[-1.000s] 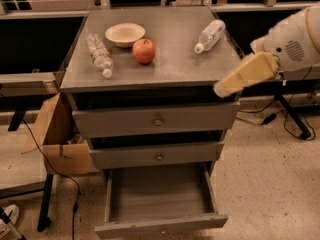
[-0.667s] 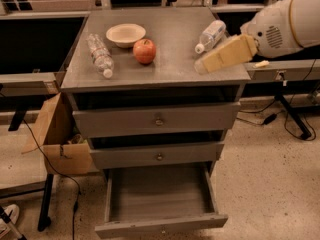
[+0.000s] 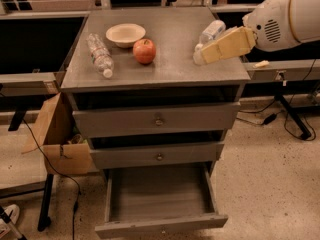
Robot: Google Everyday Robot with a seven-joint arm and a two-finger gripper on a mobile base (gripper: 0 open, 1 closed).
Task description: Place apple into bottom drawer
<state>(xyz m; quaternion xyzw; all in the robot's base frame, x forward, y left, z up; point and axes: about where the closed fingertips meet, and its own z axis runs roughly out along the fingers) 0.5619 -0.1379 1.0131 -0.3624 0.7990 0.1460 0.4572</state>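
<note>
The apple (image 3: 144,51) is red-orange and sits on the grey cabinet top (image 3: 165,69), just right of a cream bowl (image 3: 125,34). The bottom drawer (image 3: 160,194) is pulled out and holds nothing. The gripper (image 3: 201,55) comes in from the right, over the right part of the cabinet top, about a hand's width right of the apple. Its cream-coloured fingers (image 3: 222,45) point left toward the apple and touch nothing.
One clear plastic bottle (image 3: 100,55) lies left of the apple; another (image 3: 211,32) lies behind the gripper. The two upper drawers (image 3: 157,120) are closed. A cardboard box (image 3: 60,139) stands left of the cabinet. Cables (image 3: 290,124) lie on the floor at right.
The gripper has moved left and up, from the cabinet's right edge to over its top, closer to the apple. The apple, bowl and bottles have not moved.
</note>
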